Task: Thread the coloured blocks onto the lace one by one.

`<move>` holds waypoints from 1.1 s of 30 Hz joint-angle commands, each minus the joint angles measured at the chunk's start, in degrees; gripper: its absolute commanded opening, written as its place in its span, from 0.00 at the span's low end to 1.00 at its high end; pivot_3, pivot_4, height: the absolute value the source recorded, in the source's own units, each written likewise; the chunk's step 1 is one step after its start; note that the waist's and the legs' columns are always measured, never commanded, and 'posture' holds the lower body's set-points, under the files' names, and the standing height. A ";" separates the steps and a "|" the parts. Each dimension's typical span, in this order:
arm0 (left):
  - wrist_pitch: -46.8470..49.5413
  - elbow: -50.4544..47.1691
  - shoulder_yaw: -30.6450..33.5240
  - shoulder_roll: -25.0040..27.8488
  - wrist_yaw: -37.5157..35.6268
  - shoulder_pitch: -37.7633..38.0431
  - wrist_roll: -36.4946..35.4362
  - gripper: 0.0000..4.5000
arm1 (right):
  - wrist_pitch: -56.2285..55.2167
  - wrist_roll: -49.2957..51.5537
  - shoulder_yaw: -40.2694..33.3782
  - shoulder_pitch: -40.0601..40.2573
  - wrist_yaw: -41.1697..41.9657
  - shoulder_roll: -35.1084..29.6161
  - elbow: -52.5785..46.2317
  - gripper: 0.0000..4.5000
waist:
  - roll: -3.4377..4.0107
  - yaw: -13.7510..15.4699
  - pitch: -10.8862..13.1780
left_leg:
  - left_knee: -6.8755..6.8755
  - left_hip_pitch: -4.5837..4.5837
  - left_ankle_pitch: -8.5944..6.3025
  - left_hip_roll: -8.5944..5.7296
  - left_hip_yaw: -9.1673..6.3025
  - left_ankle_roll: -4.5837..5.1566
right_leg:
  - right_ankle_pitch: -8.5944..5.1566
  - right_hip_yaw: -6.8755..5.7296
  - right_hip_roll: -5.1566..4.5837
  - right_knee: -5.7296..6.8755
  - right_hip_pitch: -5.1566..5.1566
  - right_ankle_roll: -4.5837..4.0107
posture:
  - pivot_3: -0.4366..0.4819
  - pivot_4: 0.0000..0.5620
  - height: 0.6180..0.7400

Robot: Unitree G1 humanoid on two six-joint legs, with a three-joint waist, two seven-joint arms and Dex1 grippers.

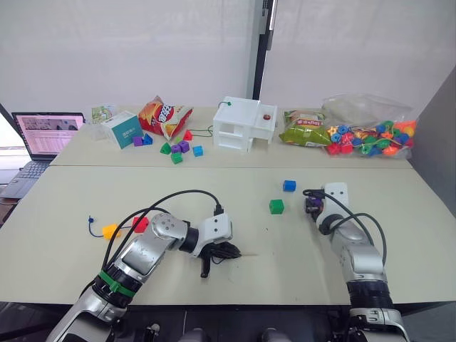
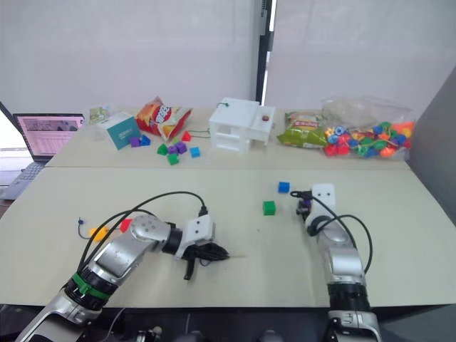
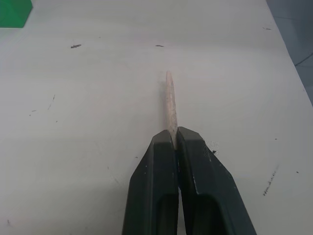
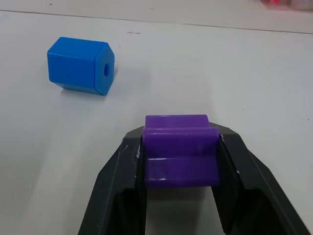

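Your left tool [image 3: 175, 139] is pinching the lace's pale tip [image 3: 170, 105] low over the tabletop [image 1: 235, 292]; your right tool [image 4: 180, 147] is clamping the purple block [image 4: 180, 152], forearm stretching forward.

Your purple block [image 4: 180, 152] sits clamped between the right gripper's [image 4: 181, 161] fingers. The blue block [image 4: 81, 65] lies on its side nearby, hole showing; the green block [image 1: 276, 206] is close. Red [image 1: 140, 224] and yellow [image 1: 110, 231] blocks sit by the lace's [image 3: 170, 107] knotted end; its pale tip is pinched in the left gripper [image 3: 176, 147].
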 commanded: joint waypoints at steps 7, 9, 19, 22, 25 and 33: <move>-1.50 -0.19 1.39 0.27 0.08 -0.59 -0.55 0.00 | 16.74 3.75 5.82 12.48 -4.99 5.35 -41.31 0.26 | 0.08 0.03 -0.03 | 0.01 -0.17 0.00 0.01 0.00 0.00 | 0.00 0.05 0.00 0.07 -0.21 0.00 | 0.48 0.27 1.00; -1.51 0.20 1.55 0.21 0.10 -0.64 -0.65 0.00 | 24.55 4.91 10.05 18.41 -7.37 7.55 -53.94 0.26 | 0.11 0.13 -0.05 | -0.01 -0.28 0.00 0.02 -0.05 0.00 | 0.00 0.03 0.01 0.10 -0.35 0.00 | 0.48 0.27 1.00; -1.36 1.21 1.58 0.22 -0.96 -2.04 -0.89 0.00 | 33.55 2.92 22.81 32.50 -13.10 10.73 -60.25 0.26 | 0.10 0.12 -0.06 | 0.18 -0.48 0.16 -0.11 0.04 -0.02 | -0.01 0.10 -0.06 0.41 -0.66 0.01 | 0.48 0.27 1.00; -1.21 0.87 1.46 0.39 -1.22 -2.13 -0.86 0.00 | 32.65 2.33 23.67 33.10 -13.35 11.52 -57.12 0.26 | 0.10 0.07 -0.06 | 0.15 -0.42 0.17 -0.09 0.04 -0.03 | -0.01 0.09 -0.03 0.43 -0.65 0.00 | 0.48 0.27 1.00; -0.95 0.70 1.54 0.59 -1.47 -2.21 -0.97 0.00 | 30.49 2.03 23.64 33.36 -13.29 12.36 -54.53 0.26 | 0.09 -0.05 -0.07 | 0.10 -0.42 0.17 -0.06 0.04 -0.03 | -0.02 0.09 0.00 0.43 -0.66 -0.01 | 0.48 0.27 1.00; -0.10 -0.26 1.67 0.94 -1.57 -1.82 -1.36 0.00 | 28.60 4.60 19.68 33.01 -9.19 10.58 -60.17 0.81 | 0.09 0.03 -0.06 | 0.11 -0.41 0.18 -0.06 0.03 -0.05 | -0.02 0.09 -0.01 0.44 -0.65 -0.02 | 0.48 0.27 1.00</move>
